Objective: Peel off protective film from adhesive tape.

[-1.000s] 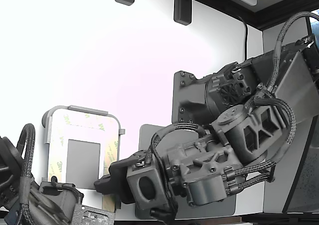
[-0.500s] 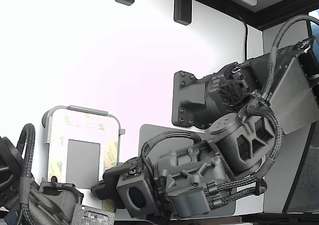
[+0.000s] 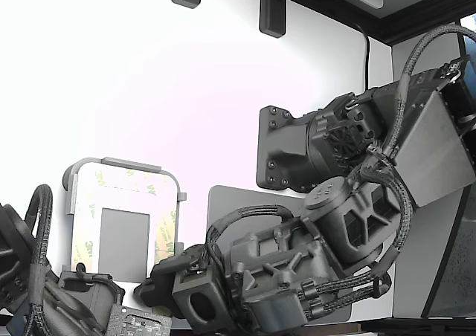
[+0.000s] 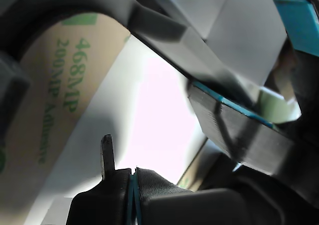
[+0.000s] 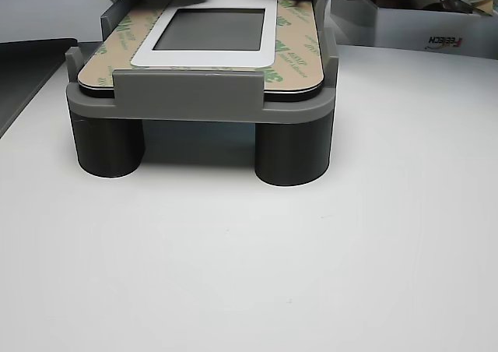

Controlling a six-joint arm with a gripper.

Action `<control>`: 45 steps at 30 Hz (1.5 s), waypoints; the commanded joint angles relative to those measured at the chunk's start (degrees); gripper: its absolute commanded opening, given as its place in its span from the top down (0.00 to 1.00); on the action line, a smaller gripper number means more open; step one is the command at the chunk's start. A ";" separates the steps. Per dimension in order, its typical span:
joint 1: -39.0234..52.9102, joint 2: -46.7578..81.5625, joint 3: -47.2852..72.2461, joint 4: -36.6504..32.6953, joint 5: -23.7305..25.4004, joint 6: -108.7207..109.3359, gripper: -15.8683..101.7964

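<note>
End effector [image 3: 152, 291] low at fixture's [image 5: 202, 103] near corner, grip state unclear; protective film [image 5: 292, 52] lies flat around grey window. Step: catching liner edge. Next: pinch, lift away

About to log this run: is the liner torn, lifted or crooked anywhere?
Nothing stands out. In the other view the protective film lies flat and square in the grey frame, with no tear or curled edge showing. Its far end is hidden behind the gripper.
</note>
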State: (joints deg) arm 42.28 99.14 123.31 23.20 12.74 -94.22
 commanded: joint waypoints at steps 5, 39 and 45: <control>-0.18 0.09 -2.11 -0.53 0.35 0.35 0.96; 1.14 -0.53 -1.67 0.00 0.35 2.99 0.96; 1.58 -0.18 -1.67 0.35 0.70 3.52 0.96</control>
State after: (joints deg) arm 44.12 97.38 122.61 23.47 13.45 -90.79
